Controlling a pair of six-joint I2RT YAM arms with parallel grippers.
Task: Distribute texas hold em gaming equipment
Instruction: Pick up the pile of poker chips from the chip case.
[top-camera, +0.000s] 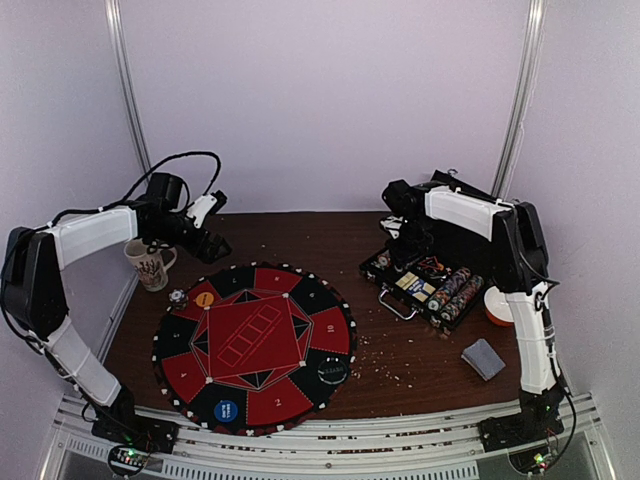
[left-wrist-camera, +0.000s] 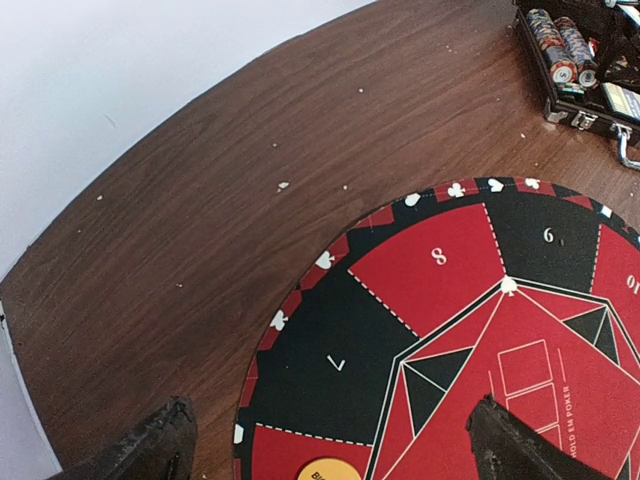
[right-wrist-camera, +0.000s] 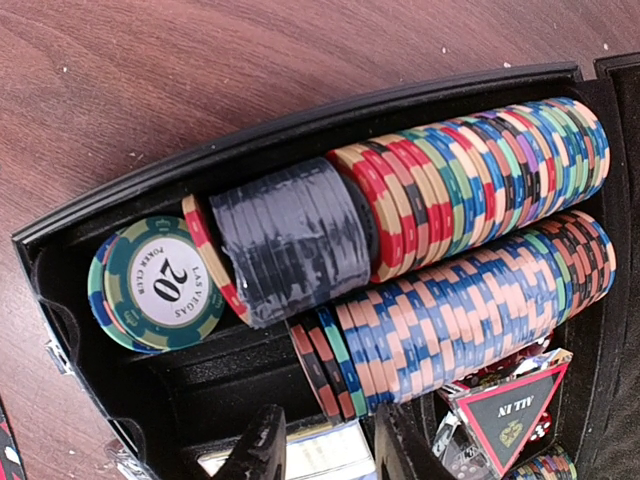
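The black case lies open at the right with rows of striped poker chips in it. In the right wrist view a green "20" chip leans at the row's end beside a dark wrapped stack. My right gripper is over the case, its fingers open above a white shiny pack of cards. A grey-blue deck lies on the table at the right. Yellow, blue and black button discs sit on the mat. My left gripper hangs open over the mat's edge.
A mug stands at the left beside the left arm, with a small chip near it. An orange-and-white bowl sits right of the case. A red-edged "ALL IN" triangle lies in the case. Crumbs dot the brown table.
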